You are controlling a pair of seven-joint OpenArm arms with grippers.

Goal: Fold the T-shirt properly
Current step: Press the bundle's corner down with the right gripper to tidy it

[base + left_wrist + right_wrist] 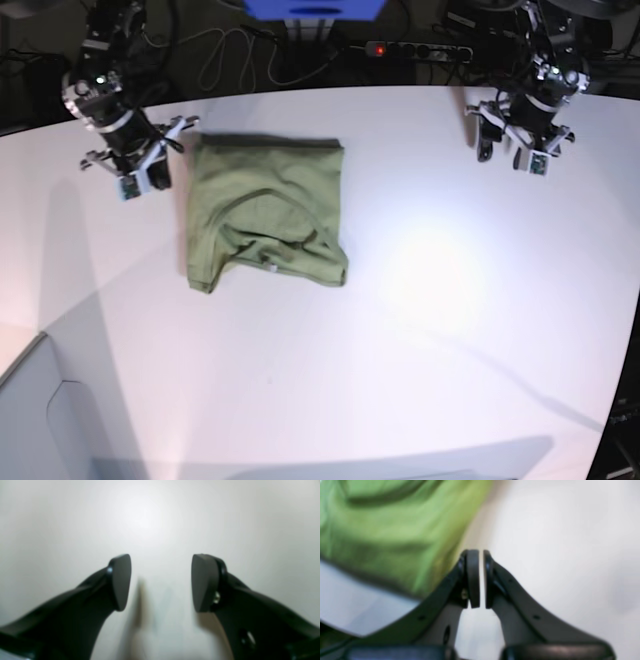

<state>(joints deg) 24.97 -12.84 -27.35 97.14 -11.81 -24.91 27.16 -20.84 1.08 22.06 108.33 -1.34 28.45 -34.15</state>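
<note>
While the soft, wrinkled green T-shirt (pixel 265 212) lies folded on the smooth white table (pixel 450 330), at ten o'clock the right gripper (pixel 481 580) is clenched empty; the left gripper (pixel 161 582), at two o'clock, is released.

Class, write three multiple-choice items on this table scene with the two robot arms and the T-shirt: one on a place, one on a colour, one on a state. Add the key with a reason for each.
1. In the base view, the T-shirt lies nearest:
A. the right gripper
B. the left gripper
C. the table's near edge

2. The T-shirt's colour is:
A. blue
B. olive green
C. red

3. The left gripper is:
A. shut on cloth
B. shut, empty
C. open, empty

Key: 1 A, the shirt sits just beside that gripper. 2 B, green cloth in both views. 3 C, the left wrist view shows a wide gap over the bare white table.
</note>
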